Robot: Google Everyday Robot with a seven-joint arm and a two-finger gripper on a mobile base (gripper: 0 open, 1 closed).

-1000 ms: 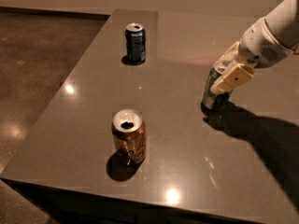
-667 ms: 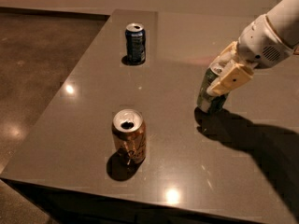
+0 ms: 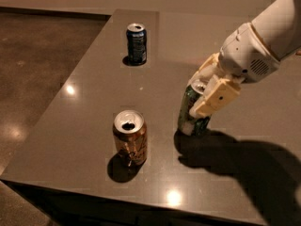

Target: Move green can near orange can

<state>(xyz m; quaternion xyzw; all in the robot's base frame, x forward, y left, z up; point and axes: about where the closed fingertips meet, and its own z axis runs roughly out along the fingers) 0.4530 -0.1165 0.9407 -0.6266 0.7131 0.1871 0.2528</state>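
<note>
The robot's two-finger gripper is out over the right half of the dark grey, glossy tabletop, clamped around the green aluminium drink can. One cream plastic finger runs down the near side of the can and the other sits behind it, so only a strip of green body and a sliver of the silver top show between them. The can leans a little, its top tipped toward the arm, and its base is down at the table surface or just above it; from here I can't tell which. A heavy shadow spreads across the table to the right of it. The white, rounded arm reaches in from the upper right corner.

The orange-copper aluminium drink can stands upright near the front edge of the table, opened top facing up, pale script on its side. It is to the left of the green can and slightly nearer to me, close by but with a clear gap of bare table between them.

A dark blue aluminium drink can stands upright toward the far left edge, well apart from both. Beyond the table lies polished brown floor
</note>
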